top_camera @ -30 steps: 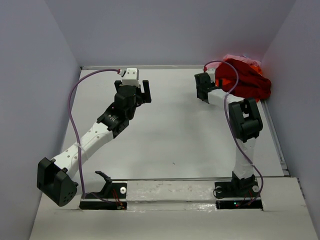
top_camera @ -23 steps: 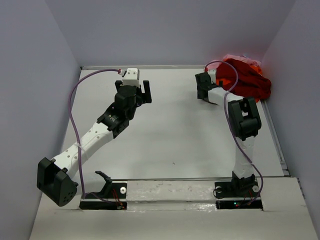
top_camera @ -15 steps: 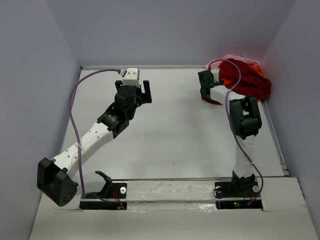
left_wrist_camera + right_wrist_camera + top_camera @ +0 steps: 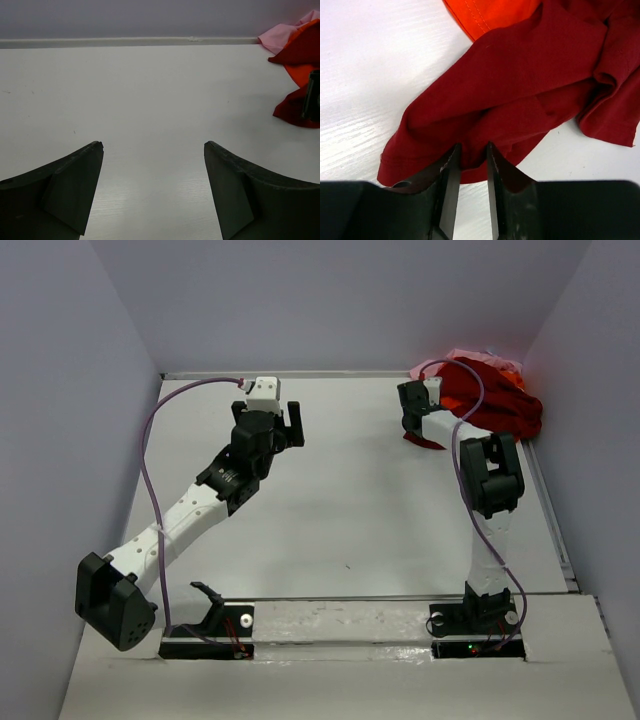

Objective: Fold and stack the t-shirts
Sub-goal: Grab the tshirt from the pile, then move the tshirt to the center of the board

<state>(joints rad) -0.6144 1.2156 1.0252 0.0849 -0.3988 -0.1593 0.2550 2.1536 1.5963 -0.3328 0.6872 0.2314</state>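
Note:
The t-shirts lie in a crumpled pile at the table's back right corner: a maroon one (image 4: 500, 410) (image 4: 535, 75) on top, an orange one (image 4: 495, 12) under it, and a pink one (image 4: 462, 354) (image 4: 285, 35) behind. My right gripper (image 4: 415, 430) (image 4: 472, 147) is at the pile's left edge, its jaws closed narrowly on a fold near the maroon shirt's hem. My left gripper (image 4: 265, 406) (image 4: 153, 147) hangs wide open over bare table at the back left, nothing between its fingers, far from the pile.
Grey walls close in the white table (image 4: 340, 500) on the left, back and right; the pile sits against the right wall. A raised lip (image 4: 350, 375) runs along the back edge. Both arm bases stand at the near edge.
The right gripper has moved a little right into the pile's edge and its jaws have closed from wide open onto the maroon cloth. The left arm has not moved.

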